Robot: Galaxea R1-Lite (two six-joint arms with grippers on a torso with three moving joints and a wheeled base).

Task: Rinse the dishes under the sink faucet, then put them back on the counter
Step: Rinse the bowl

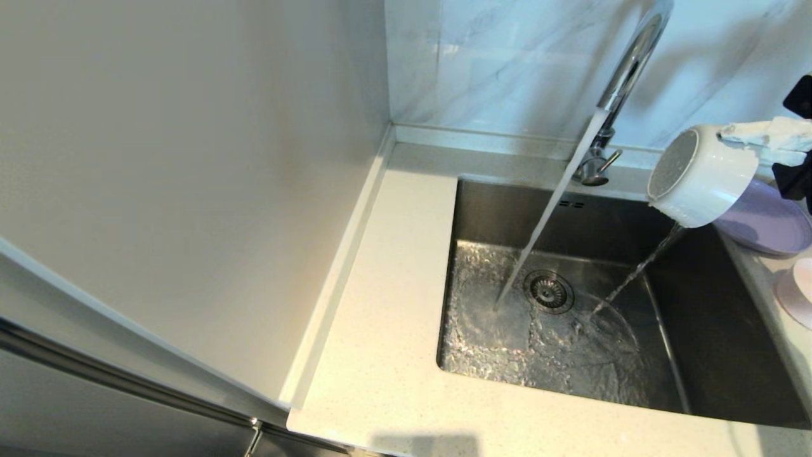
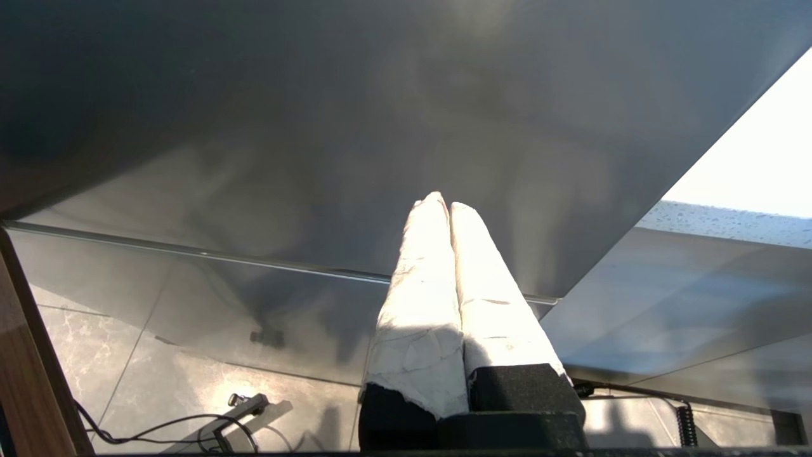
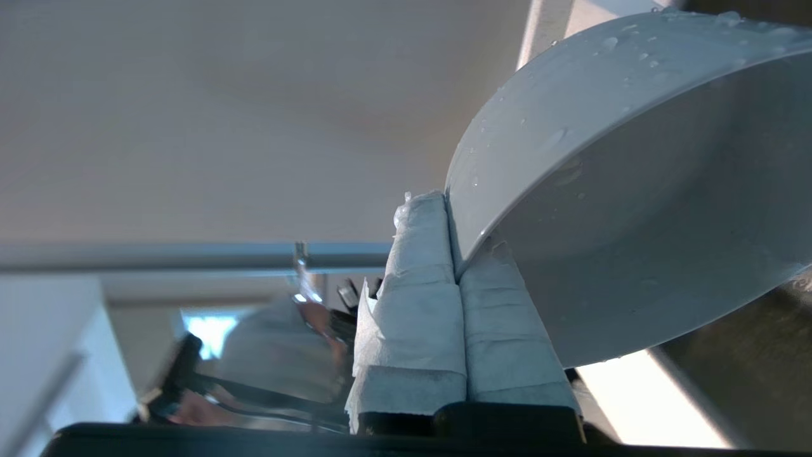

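Observation:
My right gripper (image 1: pixel 739 136) is shut on the rim of the white bowl (image 1: pixel 701 174), held tipped on its side above the sink's right edge. Water pours out of the bowl into the steel sink (image 1: pixel 495 209). In the right wrist view the padded fingers (image 3: pixel 419 266) pinch the wet bowl (image 3: pixel 634 209) wall between them. The chrome faucet (image 1: pixel 625 76) runs a stream onto the basin floor beside the drain strainer (image 1: pixel 549 291). A lavender plate (image 1: pixel 771 222) and a pink cup (image 1: pixel 796 292) rest on the counter (image 1: pixel 380 330) at the right. My left gripper (image 2: pixel 444 206) is shut and empty, parked in front of a tall panel.
A white side wall (image 1: pixel 190 158) stands along the counter's left, with a raised rim (image 1: pixel 342 254) at its foot. A marbled backsplash (image 1: pixel 507 63) rises behind the faucet. Floor tiles and a cable (image 2: pixel 165 425) show beneath the left arm.

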